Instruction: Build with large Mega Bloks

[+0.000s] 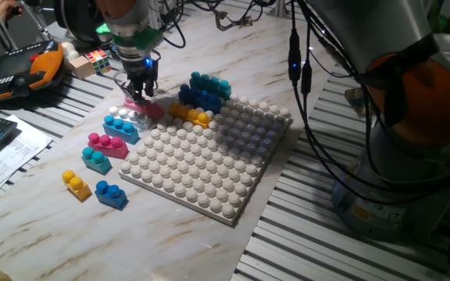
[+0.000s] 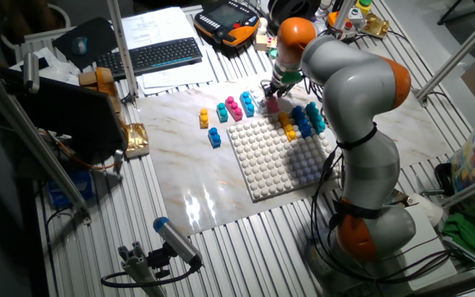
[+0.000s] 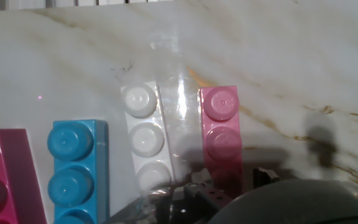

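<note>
The end effector stands low over the marble bench, just at the far-left corner of the white studded baseplate. Its fingers are down at a pink brick, which lies flat on the bench with a white brick just beside it; from these views I cannot tell if the fingers pinch the pink brick or only stand around it. Next to the white brick lie a light blue brick and a magenta brick. A dark blue and teal stack and an orange-yellow brick sit at the far edge of the baseplate. Near the front-left are a small yellow brick and a blue brick.
</note>
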`<control>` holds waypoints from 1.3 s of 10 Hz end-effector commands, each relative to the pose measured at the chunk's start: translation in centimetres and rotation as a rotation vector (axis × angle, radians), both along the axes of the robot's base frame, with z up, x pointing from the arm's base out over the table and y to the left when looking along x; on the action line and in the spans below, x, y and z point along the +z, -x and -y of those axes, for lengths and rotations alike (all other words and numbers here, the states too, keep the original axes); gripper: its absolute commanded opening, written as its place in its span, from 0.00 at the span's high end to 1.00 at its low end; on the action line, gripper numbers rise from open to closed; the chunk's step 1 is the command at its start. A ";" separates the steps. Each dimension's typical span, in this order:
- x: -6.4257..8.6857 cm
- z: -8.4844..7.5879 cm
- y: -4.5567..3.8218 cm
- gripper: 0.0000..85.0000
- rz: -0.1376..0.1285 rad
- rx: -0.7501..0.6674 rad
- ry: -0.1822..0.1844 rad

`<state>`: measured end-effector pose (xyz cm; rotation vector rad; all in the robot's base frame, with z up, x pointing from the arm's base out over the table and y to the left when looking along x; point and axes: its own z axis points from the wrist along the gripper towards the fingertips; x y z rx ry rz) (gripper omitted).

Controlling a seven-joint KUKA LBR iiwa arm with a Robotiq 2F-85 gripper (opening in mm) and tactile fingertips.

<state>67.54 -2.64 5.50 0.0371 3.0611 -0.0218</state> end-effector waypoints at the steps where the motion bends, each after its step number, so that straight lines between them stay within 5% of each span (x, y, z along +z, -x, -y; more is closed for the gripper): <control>1: -0.3 0.0 -0.01 0.51 0.002 0.012 0.001; 6: -1.6 -0.2 -0.03 0.53 0.006 0.025 -0.030; 8: -1.6 -0.2 -0.02 0.85 0.009 0.038 -0.032; 10: -1.4 -0.2 0.04 0.99 0.014 0.048 -0.036; 13: 1.3 -0.5 0.47 0.99 0.012 0.025 -0.027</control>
